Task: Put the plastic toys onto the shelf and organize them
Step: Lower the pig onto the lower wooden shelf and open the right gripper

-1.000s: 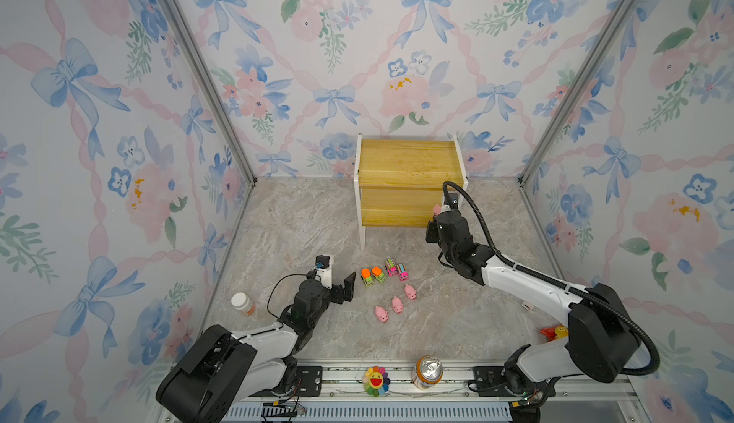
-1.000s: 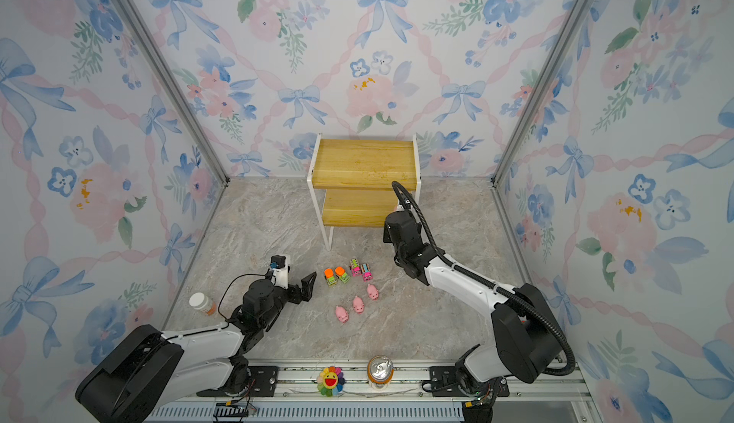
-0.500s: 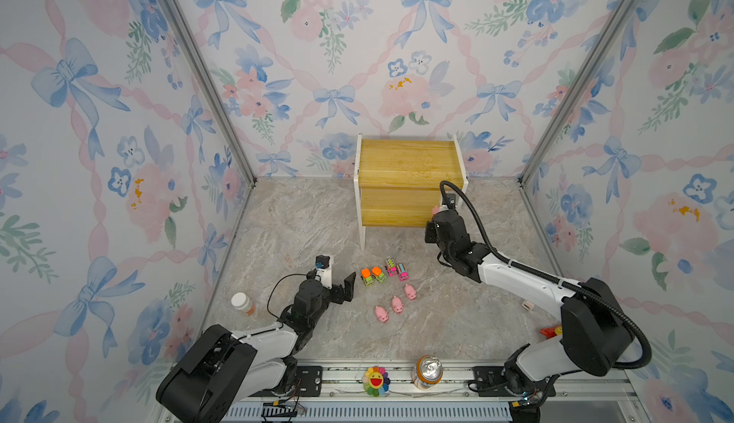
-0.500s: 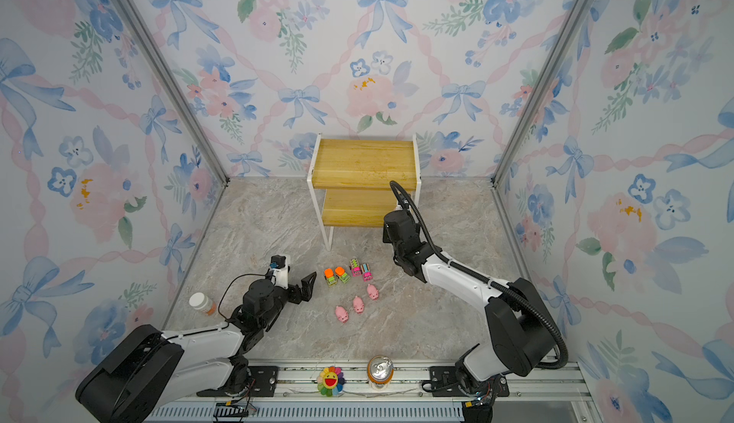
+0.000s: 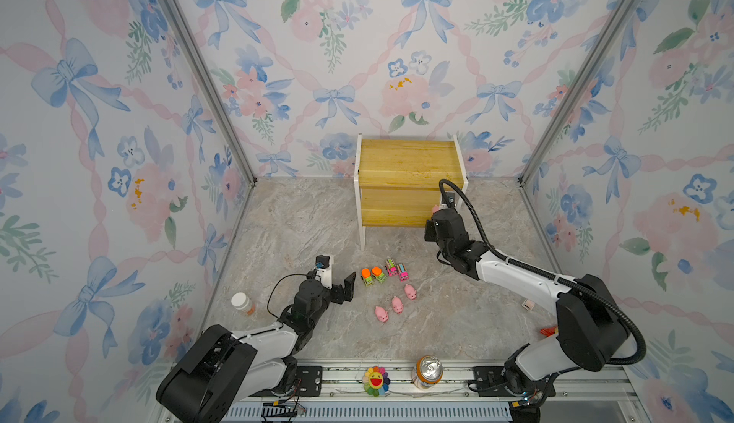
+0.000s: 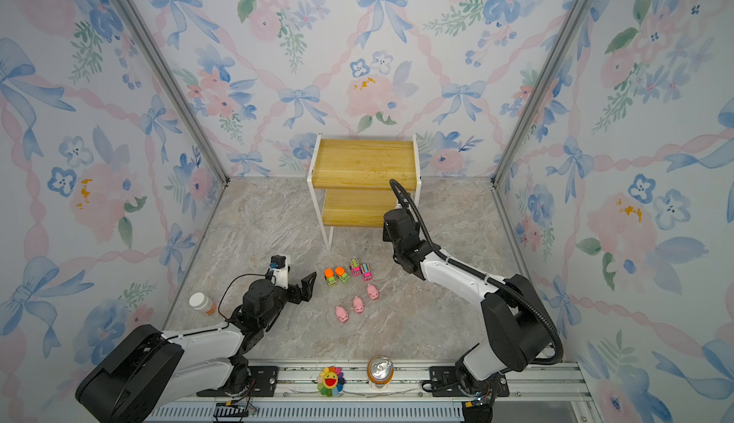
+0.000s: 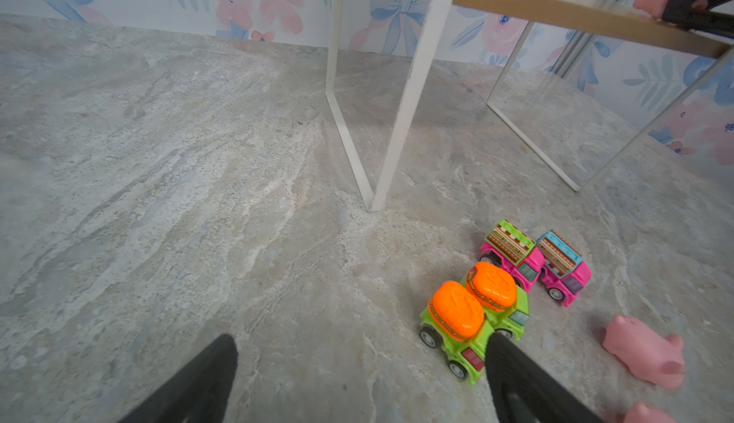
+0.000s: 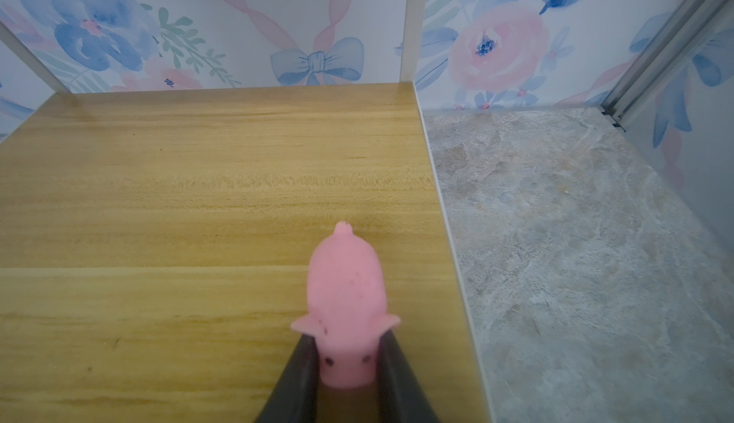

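My right gripper [image 8: 346, 345] is shut on the head of a pink pig [image 8: 345, 282], which sits at the right end of the shelf's lower yellow board [image 8: 198, 202]; in a top view this pig [image 5: 435, 209] shows at the shelf [image 5: 409, 159]. On the floor stand two green trucks [image 5: 368, 276] [image 5: 378, 274], two pink trucks [image 5: 391, 267] [image 5: 402, 272] and three pigs [image 5: 410, 292] [image 5: 397, 305] [image 5: 381, 314]. My left gripper [image 7: 361, 345] is open and low over the floor, one finger beside the nearer green truck [image 7: 456, 321].
A soda can [image 5: 429, 371] and a rainbow flower [image 5: 375, 379] sit on the front rail. A small bottle [image 5: 242, 303] stands by the left wall. A red packet [image 5: 548, 329] peeks out behind the right arm. The shelf's white legs [image 7: 397, 123] rise just beyond the trucks.
My right gripper has edged a little further onto the shelf's lower board with the pig. The left arm and the floor toys have not moved.
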